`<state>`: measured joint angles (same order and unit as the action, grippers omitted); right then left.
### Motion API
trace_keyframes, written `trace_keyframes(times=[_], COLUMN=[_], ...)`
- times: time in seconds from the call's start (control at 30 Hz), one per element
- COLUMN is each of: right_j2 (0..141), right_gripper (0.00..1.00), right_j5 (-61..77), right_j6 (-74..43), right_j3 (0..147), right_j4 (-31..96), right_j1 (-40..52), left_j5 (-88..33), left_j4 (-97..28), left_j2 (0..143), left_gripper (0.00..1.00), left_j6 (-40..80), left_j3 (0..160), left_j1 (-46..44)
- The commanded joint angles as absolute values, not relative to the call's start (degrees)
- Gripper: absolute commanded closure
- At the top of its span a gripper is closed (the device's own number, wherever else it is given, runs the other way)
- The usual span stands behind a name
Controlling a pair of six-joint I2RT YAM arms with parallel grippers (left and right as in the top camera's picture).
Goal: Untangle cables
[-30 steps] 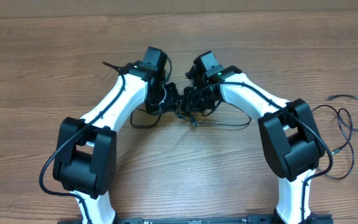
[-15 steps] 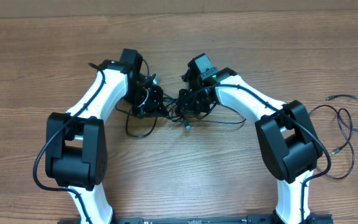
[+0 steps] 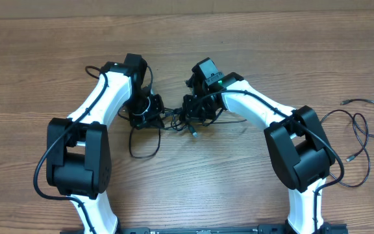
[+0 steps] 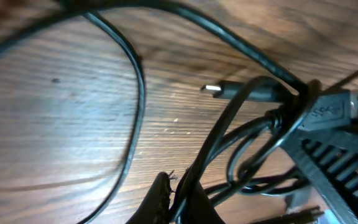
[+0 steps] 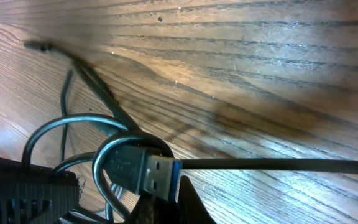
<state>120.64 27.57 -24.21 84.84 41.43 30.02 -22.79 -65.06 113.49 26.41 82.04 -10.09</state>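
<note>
A knot of thin black cables lies between my two grippers at the middle of the table. My left gripper is shut on one strand; in the left wrist view the cable runs up from between the closed fingertips of the gripper to a knot beside a small plug. My right gripper is shut on the tangle too. In the right wrist view a blue-tongued USB plug sits right above the closed gripper, with loops around it. A slack loop trails toward the front.
A separate thin black cable curls at the right side of the wooden table, next to the right arm's elbow. The left arm's elbow stands at the front left.
The left arm has swung left, taking its gripper away from the right one and drawing the knot out between them. The slack loop has spread toward the front. The right gripper shifted slightly left.
</note>
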Motion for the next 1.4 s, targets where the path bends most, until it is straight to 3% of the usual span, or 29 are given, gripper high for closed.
trace_keyframes(times=[0.0,0.27,0.43,0.5,0.9,1.0,1.13,1.3,1.33,1.37], right_j2=[120.7,120.7,120.7,120.7,120.7,120.7,120.7,120.7,120.7,120.7], right_gripper=[0.96,0.96,0.96,0.96,0.96,0.96,0.96,0.96,0.96,0.96], right_j5=[12.9,12.9,12.9,12.9,12.9,12.9,12.9,12.9,12.9,12.9], right_j6=[-24.3,-24.3,-24.3,-24.3,-24.3,-24.3,-24.2,-24.3,-24.2,-24.2], right_j3=[84.6,84.6,84.6,84.6,84.6,84.6,84.6,84.6,84.6,84.6], right_j4=[42.4,42.4,42.4,42.4,42.4,42.4,42.4,42.3,42.3,42.3], right_j1=[25.6,25.6,25.6,25.6,25.6,25.6,25.6,25.6,25.6,25.6], left_j5=[-4.4,-4.7,-26.5,-28.3,0.6,-1.0,-13.1,-7.5,-7.6,-8.0], left_j4=[-69.7,-70.4,-71.2,-72.1,-78.5,-77.8,-76.9,-77.2,-77.5,-77.9], left_j2=[112.7,112.7,112.7,112.7,110.1,109.4,109.3,109.3,109.3,109.3], left_gripper=[0.96,0.96,0.96,0.96,0.96,0.96,0.96,0.96,0.94,0.85], left_j6=[29.8,29.6,15.2,14.9,26.5,27.5,22.9,23.5,23.2,22.8], left_j3=[81.6,81.7,83.8,84.9,89.5,89.5,89.7,89.8,89.8,89.8], left_j1=[-5.6,-5.1,-2.9,-2.1,-1.5,-1.3,-0.3,-0.4,-0.4,-0.5])
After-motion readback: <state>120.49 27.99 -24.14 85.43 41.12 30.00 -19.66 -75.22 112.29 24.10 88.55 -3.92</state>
